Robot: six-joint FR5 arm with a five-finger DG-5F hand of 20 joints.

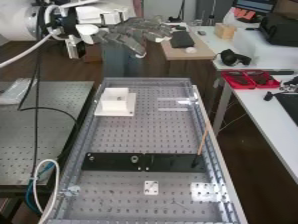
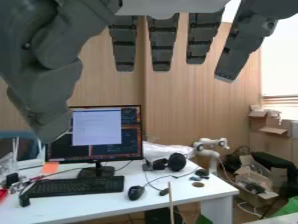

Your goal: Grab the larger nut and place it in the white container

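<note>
The robot hand (image 1: 128,36) is hanging high beyond the flat black bar (image 1: 169,162), past its far side, with its fingers (image 2: 161,45) spreading wide and straight and holding nothing. The white container (image 1: 115,101) is standing beyond that same bar, toward the far end of the perforated worktop (image 1: 133,130). On the bar, the smaller nut (image 1: 91,158) is sitting toward the left end in the high view, and the larger nut is sitting farther along to its right. The hand is empty and two parts are on the bar, but how far the placing has come is defying a sure answer, the container's inside being too unclear for confirming it. Which way the larger nut is facing cannot be told; being round, it is offering no long axis. The container is standing upright, its boxy body rising from a flat base, with no clearly longer side.
</note>
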